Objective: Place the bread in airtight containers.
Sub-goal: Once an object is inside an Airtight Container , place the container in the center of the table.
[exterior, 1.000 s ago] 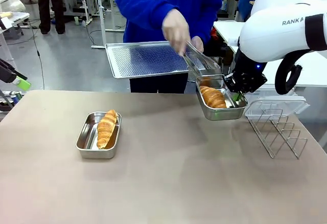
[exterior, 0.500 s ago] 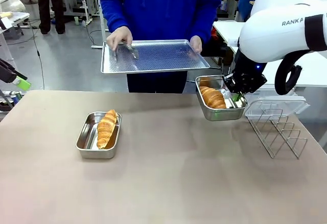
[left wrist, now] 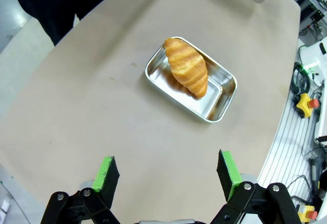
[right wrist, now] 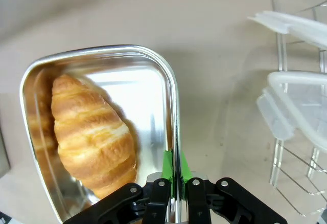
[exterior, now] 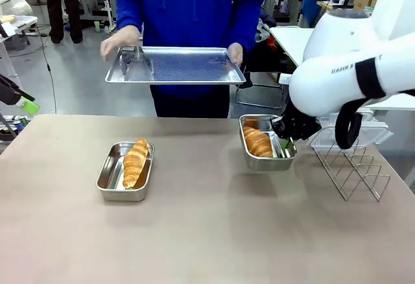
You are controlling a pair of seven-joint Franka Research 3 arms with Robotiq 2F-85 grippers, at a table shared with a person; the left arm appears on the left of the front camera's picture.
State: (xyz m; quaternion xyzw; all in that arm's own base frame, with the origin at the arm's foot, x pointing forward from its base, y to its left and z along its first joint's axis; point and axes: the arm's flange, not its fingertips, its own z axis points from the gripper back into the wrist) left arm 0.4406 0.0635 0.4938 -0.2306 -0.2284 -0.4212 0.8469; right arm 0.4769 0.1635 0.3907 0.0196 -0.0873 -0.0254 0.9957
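One croissant (exterior: pixel 135 161) lies in a steel tub (exterior: pixel 107 179) on the table's left; the left wrist view has this croissant (left wrist: pixel 187 66) and tub (left wrist: pixel 220 97) beyond my open left gripper (left wrist: pixel 168 175), which hangs above bare table. My right gripper (exterior: pixel 284 142) is shut on the rim of the second steel tub (exterior: pixel 266 162), holding it just above the table with the other croissant (exterior: pixel 258 142) inside. In the right wrist view the fingers (right wrist: pixel 178 183) pinch that tub's wall (right wrist: pixel 171 106) beside the croissant (right wrist: pixel 92 132).
A person in blue stands at the far side holding a flat perforated metal tray (exterior: pixel 181 65) with tongs (exterior: pixel 128 57) on it. A wire rack (exterior: pixel 353 164) at the right carries clear plastic lids (exterior: pixel 347 135), seen close as lids (right wrist: pixel 296 96).
My right gripper has carried the tub with its croissant leftward and lower toward the table. The person withdrew the tongs, laid them on the tray and lifted the tray away to the left.
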